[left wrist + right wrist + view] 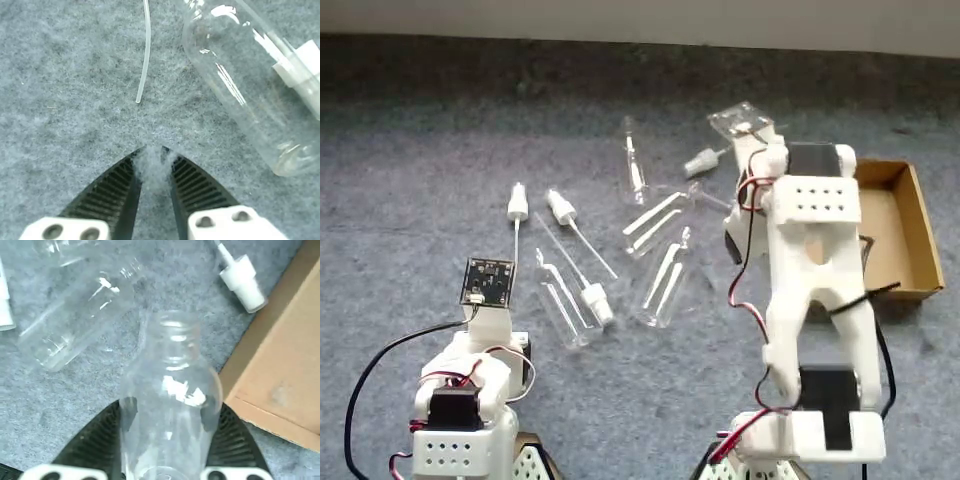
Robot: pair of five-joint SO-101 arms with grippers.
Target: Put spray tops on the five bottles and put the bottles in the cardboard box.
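Above the grey felt [420, 150], the right gripper [170, 410] clamps 1 clear bottle [172, 385], long axis running out from its jaws, open neck toward a loose spray top [242, 285] beside the cardboard box [285, 365], while the left gripper [152, 152], closed and empty, sits well apart.
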